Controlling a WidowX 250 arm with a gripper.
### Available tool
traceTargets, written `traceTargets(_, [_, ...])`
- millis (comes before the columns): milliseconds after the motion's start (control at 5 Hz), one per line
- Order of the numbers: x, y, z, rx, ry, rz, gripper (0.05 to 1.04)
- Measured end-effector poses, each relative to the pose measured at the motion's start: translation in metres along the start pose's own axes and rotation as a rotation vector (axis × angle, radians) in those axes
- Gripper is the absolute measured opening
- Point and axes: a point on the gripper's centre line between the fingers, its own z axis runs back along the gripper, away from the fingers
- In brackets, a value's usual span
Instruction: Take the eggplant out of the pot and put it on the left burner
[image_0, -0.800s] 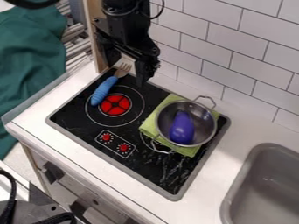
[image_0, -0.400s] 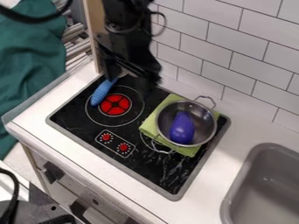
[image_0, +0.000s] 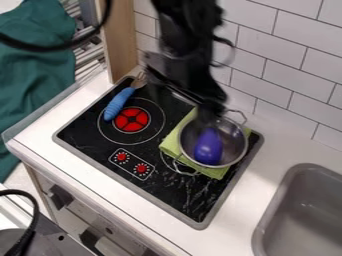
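The shiny purple toy eggplant (image_0: 208, 146) lies inside the round silver metal pot (image_0: 235, 154), which stands on a folded light-green cloth (image_0: 169, 144) at the right side of the black stove top (image_0: 87, 135). The black two-finger gripper (image_0: 182, 108) is above the back part of the stove, with its fingers apart and nothing between them; one finger appears at the pot's back rim. Near the red left burner (image_0: 131, 120) lies a fork with a blue handle (image_0: 116, 104).
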Motion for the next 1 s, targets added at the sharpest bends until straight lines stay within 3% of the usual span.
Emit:
traceTargets(200, [0.002, -0.024, -0.014, 0.001, 0.045, 0.087, 1.002])
traceTargets(400, [0.013, -0.031, -0.028, 0.033, 0.085, 0.181, 1.002])
traceTargets(1000, [0.023, -0.024, -0.068, 0.023, 0.148, 0.208, 1.002])
